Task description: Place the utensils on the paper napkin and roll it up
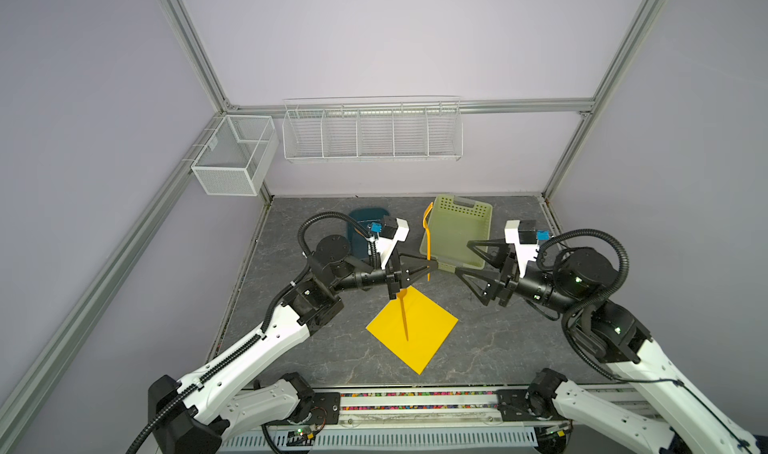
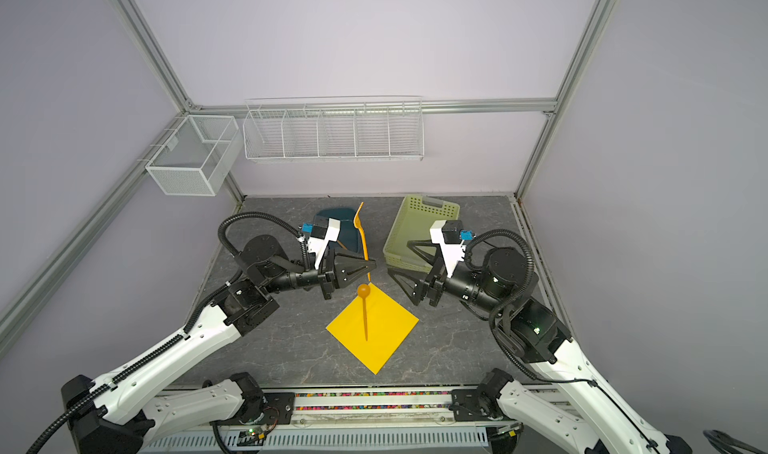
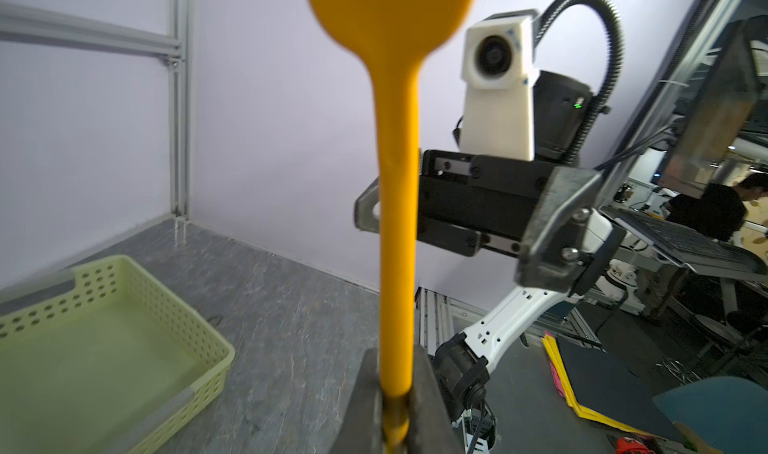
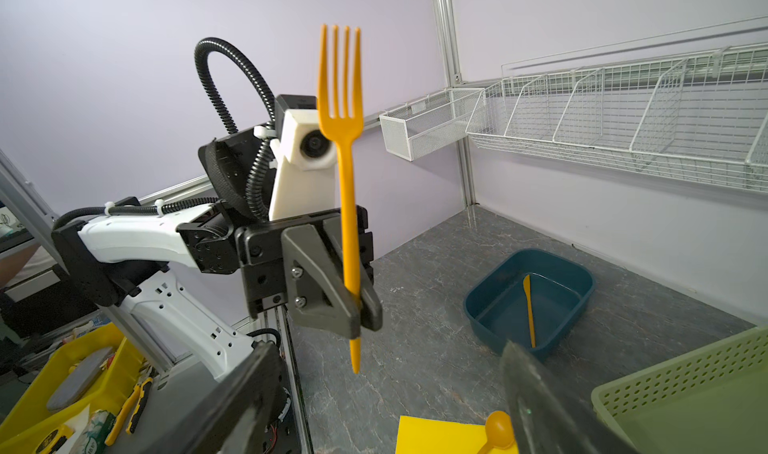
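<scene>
My left gripper [image 1: 432, 267] [image 2: 372, 265] [image 3: 395, 373] is shut on the lower handle of an orange fork [image 1: 428, 240] [image 2: 364, 240] [image 4: 347, 182], which stands upright with its tines up, above the table behind the napkin. The yellow paper napkin [image 1: 428, 339] [image 2: 386, 339] lies flat as a diamond at the table's middle. An orange spoon [image 2: 365, 306] [image 1: 404, 319] lies on it, bowl at the far corner. An orange knife [image 4: 528, 310] lies in the dark teal bin [image 4: 561, 273]. My right gripper [image 1: 464, 257] [image 2: 400, 257] [image 4: 386, 348] is open and empty, just right of the fork.
A pale green perforated basket [image 1: 461, 219] [image 2: 424, 215] stands at the back right, under my right gripper's far finger. The teal bin [image 1: 365, 219] sits at the back left, partly behind the left arm. White wire baskets [image 1: 374, 132] hang on the back wall.
</scene>
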